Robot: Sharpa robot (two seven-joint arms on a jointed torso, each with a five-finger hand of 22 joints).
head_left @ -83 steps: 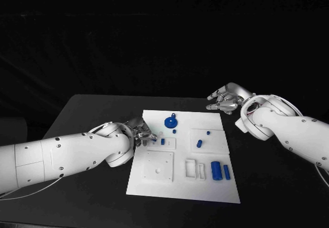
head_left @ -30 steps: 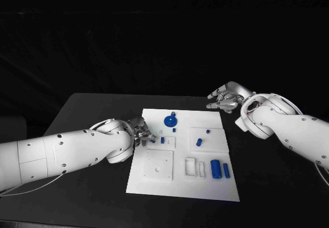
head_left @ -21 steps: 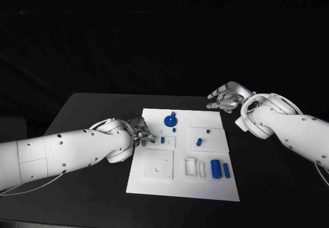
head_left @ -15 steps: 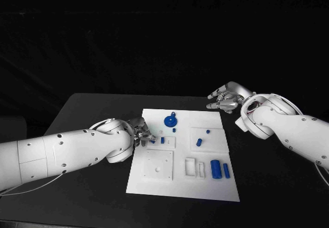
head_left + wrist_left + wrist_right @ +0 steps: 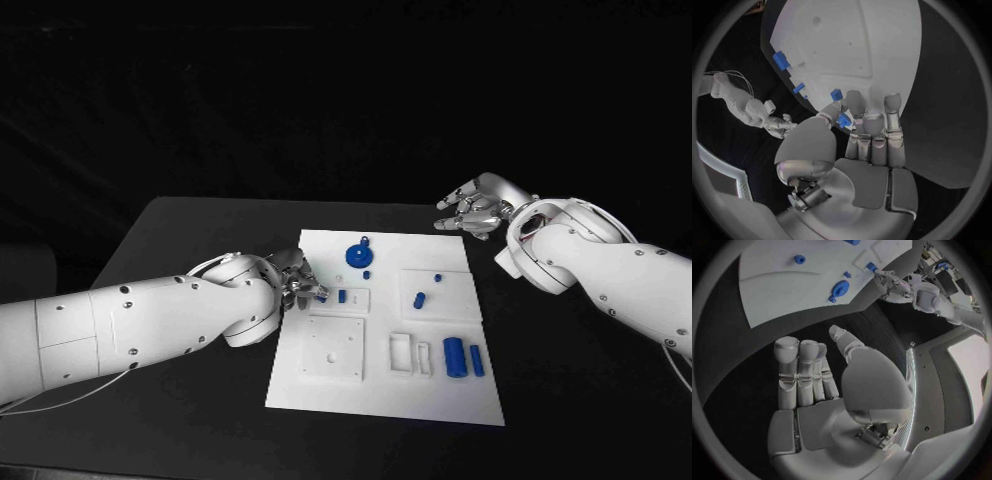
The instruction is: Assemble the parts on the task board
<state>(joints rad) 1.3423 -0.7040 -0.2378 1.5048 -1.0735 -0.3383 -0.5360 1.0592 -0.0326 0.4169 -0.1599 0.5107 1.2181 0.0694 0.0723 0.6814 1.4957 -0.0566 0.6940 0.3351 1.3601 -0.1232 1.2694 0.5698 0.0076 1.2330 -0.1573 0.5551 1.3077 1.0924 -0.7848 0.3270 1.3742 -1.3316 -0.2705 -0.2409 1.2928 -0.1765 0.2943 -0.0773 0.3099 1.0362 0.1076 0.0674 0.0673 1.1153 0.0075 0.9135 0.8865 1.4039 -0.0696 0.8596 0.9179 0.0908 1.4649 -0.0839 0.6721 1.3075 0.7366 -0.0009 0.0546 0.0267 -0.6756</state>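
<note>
- Head view gives me the task board (image 5: 387, 395) lying mid-table, with most of the blue parts loose on it, so I judge the assembly barely begun.
- My left hand (image 5: 297, 283) sits at the board's 9 o'clock edge. From the left wrist view I read its fingers (image 5: 873, 131) as curled round a small blue part (image 5: 842, 120) against the thumb, though how firmly it pinches I cannot tell.
- My right hand (image 5: 472, 212) hovers off the board's 1 o'clock corner, fingers apart and holding nothing.
- A blue disc (image 5: 358, 256) lies toward 12 o'clock, a small blue peg (image 5: 418, 299) near the centre, and two blue cylinders (image 5: 462, 357) lie side by side toward 4 o'clock.
- The square plate (image 5: 333, 350) at 8 o'clock looks empty, as do the narrow slots (image 5: 408, 355) just beside the cylinders.
- A small raised tray (image 5: 351, 298) next to my left hand has one blue piece (image 5: 342, 296) in it; whether it is seated I cannot tell.
</note>
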